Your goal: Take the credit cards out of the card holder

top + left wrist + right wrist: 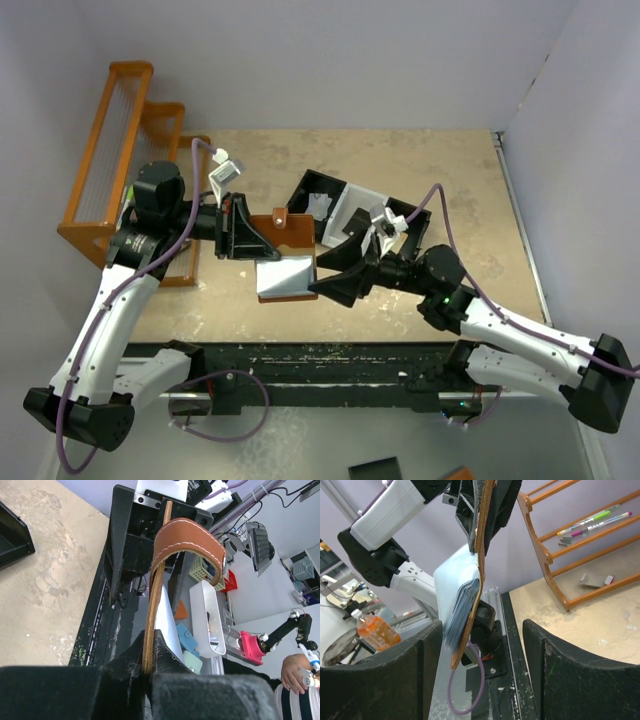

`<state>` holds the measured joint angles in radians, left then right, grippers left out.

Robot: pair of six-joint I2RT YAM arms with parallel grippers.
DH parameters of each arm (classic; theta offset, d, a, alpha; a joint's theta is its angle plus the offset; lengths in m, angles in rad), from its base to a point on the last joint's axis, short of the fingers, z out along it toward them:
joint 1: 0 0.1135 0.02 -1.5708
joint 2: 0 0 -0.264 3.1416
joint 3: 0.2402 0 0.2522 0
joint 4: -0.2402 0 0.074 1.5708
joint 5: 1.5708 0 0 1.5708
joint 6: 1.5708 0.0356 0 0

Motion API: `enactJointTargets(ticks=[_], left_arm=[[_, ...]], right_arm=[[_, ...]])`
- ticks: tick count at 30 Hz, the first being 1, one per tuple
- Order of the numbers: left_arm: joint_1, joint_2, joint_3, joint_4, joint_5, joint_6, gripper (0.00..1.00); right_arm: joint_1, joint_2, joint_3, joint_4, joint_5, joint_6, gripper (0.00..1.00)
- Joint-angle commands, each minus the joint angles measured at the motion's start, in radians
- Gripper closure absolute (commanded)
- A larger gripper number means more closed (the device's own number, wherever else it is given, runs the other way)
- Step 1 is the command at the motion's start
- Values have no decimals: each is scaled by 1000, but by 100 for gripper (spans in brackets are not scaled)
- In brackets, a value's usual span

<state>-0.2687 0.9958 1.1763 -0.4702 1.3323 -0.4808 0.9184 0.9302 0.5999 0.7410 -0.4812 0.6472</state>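
Note:
The card holder [288, 228], a brown leather wallet, hangs unfolded above the table, its pale blue-grey inner flap [287, 275] facing up. My left gripper [243, 232] is shut on the holder's brown edge [146, 652], and the snap tab [190, 535] curls over above. My right gripper [333, 266] is open on the holder's right side. In the right wrist view the holder [481, 555] hangs between the fingers [420, 670], closer to the left one, with layered pale pocket edges [462, 602]. The credit cards are hidden.
An orange wooden rack [115, 150] stands at the back left, with pens [590, 520] on its rungs. A black-and-white compartment tray [352, 205] sits behind the right gripper with a white paper scrap [319, 205] inside. The table's front rail [330, 360] runs below.

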Motion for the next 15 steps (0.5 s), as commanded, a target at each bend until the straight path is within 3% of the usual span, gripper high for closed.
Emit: enactJointTargets(ticks=[1,8,15], left_arm=[[4,-6,45,60,26,-44,100],[4,0,28,104,46,-93,100],[4,-11,8,110,54,-98,100]], right_arm=[[6,-16,6,17,74,-40,34],[24,17,89,-87,218,-85,44],[24,42,119,20,248,-53,57]])
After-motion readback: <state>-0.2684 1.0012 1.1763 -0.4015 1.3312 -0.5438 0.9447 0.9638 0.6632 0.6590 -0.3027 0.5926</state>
